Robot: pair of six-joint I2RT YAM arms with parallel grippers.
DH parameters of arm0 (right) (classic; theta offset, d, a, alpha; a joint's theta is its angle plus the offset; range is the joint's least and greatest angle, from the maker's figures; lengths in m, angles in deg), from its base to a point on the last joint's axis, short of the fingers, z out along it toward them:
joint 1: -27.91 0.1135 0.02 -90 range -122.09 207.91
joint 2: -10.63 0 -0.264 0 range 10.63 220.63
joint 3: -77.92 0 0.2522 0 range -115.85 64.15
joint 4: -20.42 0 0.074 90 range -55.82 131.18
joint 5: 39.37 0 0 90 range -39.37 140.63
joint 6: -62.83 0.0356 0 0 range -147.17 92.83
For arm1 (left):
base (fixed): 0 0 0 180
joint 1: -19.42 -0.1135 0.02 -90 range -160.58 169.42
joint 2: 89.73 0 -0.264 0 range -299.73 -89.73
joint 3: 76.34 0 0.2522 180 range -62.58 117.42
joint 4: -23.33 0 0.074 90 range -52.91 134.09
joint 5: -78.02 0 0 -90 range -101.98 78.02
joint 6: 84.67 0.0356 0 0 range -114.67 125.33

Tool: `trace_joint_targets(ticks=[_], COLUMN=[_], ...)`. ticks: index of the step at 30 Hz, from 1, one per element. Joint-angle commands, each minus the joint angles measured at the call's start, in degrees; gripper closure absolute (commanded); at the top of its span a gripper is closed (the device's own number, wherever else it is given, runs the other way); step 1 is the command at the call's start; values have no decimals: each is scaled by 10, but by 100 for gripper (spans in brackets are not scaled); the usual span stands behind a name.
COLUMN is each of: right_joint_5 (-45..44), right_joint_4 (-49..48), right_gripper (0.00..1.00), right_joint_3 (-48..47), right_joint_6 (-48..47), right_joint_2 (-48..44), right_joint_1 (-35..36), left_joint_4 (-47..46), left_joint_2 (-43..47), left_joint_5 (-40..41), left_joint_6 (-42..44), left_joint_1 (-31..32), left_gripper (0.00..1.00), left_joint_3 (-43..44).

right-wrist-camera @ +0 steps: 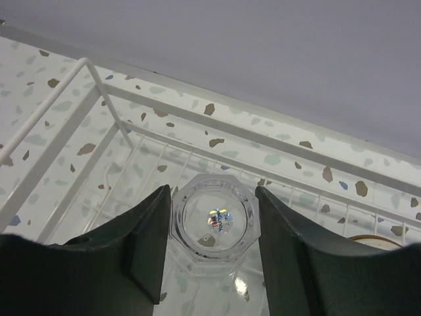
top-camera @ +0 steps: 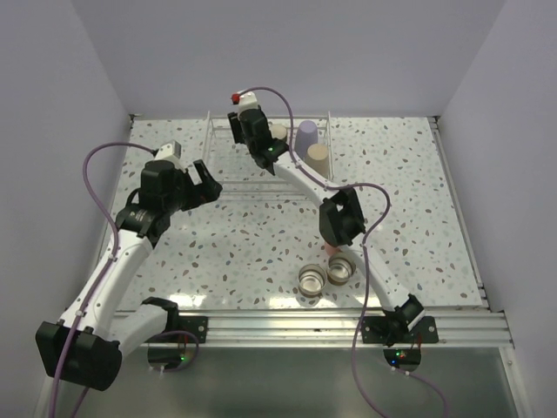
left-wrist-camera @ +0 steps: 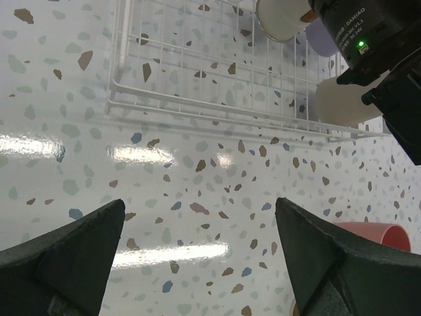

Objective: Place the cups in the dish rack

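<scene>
The wire dish rack (top-camera: 218, 148) stands at the back of the table. My right gripper (top-camera: 244, 132) reaches into its left part. In the right wrist view it (right-wrist-camera: 212, 197) is shut on a clear cup (right-wrist-camera: 214, 224), held base up between both fingers. A pale cup (top-camera: 278, 132), a lavender cup (top-camera: 306, 135) and a beige cup (top-camera: 318, 157) sit in the rack's right part. Two silvery-rimmed cups (top-camera: 311, 280) (top-camera: 339, 272) stand near the front edge. A red-pink cup (top-camera: 333, 251) is half hidden under the right arm. My left gripper (top-camera: 209, 185) hangs open over the table left of the rack.
The left wrist view shows the rack's front rail (left-wrist-camera: 197, 108), the right arm's black body (left-wrist-camera: 375, 33) over it and the red-pink cup (left-wrist-camera: 368, 234) at lower right. White walls close the table on three sides. A metal rail (top-camera: 348, 326) runs along the near edge.
</scene>
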Motion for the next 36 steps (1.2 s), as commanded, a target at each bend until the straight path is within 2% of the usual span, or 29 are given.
trace_joint_targets(ticks=[1,9,13,15,16,19,20,21,26,36], right_joint_5=[-39,-32,-3,3,4,8,11,13,27,118], right_joint_4=[-77,-76,-74,-71,-69,-64,-62,-59,-30,9], right_gripper=[100,89,70,64,50,21,7,2,2,2], right_joint_3=[-3,21,22,22,23,24,24,25,19,-4], right_joint_6=[-47,-43,-43,-41,-41,-41,-40,-41,-31,47], right_joint_2=[11,19,17,16,14,12,9,7,-11,-106], right_joint_1=[0,-2,-3,-1,-2,-2,-2,-1,-1,5], left_joint_4=[3,-6,-7,-7,-8,-7,-7,-5,-7,-19], left_joint_2=[-3,-3,-3,-4,-4,-3,-1,1,4,-3], left_joint_5=[0,4,7,5,5,7,7,7,5,3], left_joint_6=[25,26,27,27,27,26,26,27,27,20], left_joint_1=[-4,-4,-4,-4,-5,-4,-4,-4,-4,-4], left_gripper=[0,0,0,0,0,0,0,0,0,0], left_joint_3=[27,24,22,20,20,20,19,19,19,30])
